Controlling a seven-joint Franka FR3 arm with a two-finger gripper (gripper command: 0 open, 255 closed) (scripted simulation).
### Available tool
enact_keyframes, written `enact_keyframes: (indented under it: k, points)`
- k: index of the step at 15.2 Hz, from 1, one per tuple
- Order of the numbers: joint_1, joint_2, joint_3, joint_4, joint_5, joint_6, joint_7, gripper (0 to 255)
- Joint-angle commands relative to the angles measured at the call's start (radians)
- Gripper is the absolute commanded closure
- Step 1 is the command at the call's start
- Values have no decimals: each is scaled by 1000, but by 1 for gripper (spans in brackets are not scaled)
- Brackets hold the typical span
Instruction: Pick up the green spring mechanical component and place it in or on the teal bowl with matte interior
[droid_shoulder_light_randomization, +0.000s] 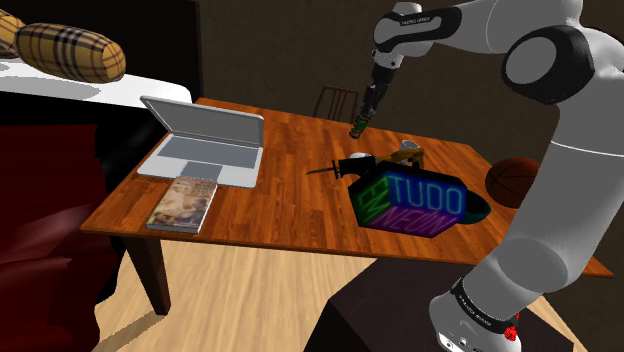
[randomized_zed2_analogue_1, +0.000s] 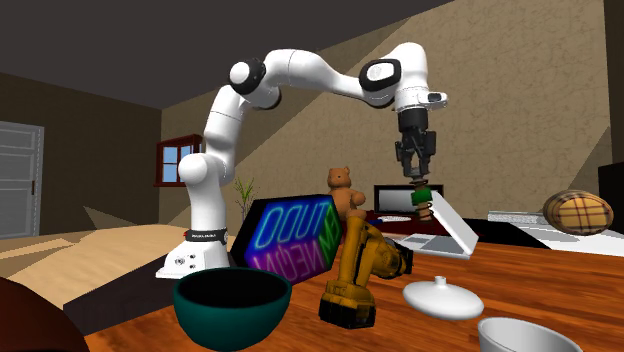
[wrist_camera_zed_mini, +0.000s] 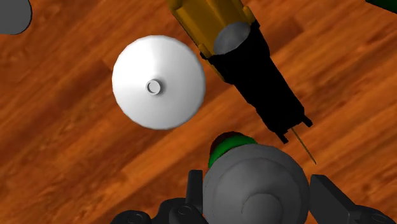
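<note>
Clamping the green spring component (wrist_camera_zed_mini: 253, 181) between its two black fingers, the gripper (wrist_camera_zed_mini: 257, 194) hangs in the air above the wooden table (wrist_camera_zed_mini: 63, 146). The part is clear of the surface. From the hand's own camera it reads as a rounded grey cap with a green collar behind it.

It looks small and light. Any spring section would likely give if squeezed along its length, so the stiffer collar or cap seems the better place to hold it. Its round sides may twist or slip against flat pads.

Beneath the hand lie a white lid (wrist_camera_zed_mini: 159, 81) and a yellow drill (wrist_camera_zed_mini: 254, 70), both touching the table and apart from each other. Nearer the camera than the drill in the second exterior view, the teal bowl (randomized_zed2_analogue_1: 232, 305) stands upright and empty, well apart from the gripper. A neon sign (randomized_zed2_analogue_1: 290, 235) sits beyond it, and a laptop (randomized_zed2_analogue_1: 440, 225) lies open farther back.

The grey cap hides any coils from the wrist camera. The finger contact is cut off at that picture's edge. In the shoulder view the sign covers most of the table behind it, so the bowl is hard to make out there.
</note>
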Motion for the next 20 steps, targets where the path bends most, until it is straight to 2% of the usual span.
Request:
enact_keyframes:
  k: [1,10,20]
  points:
    - [-10,-53,-11,-68,-9,16,-22,255]
    - [-71,-300,-75,-343,-68,53,-136,255]
    - [-163,-516,-167,-522,-152,32,-285,255]
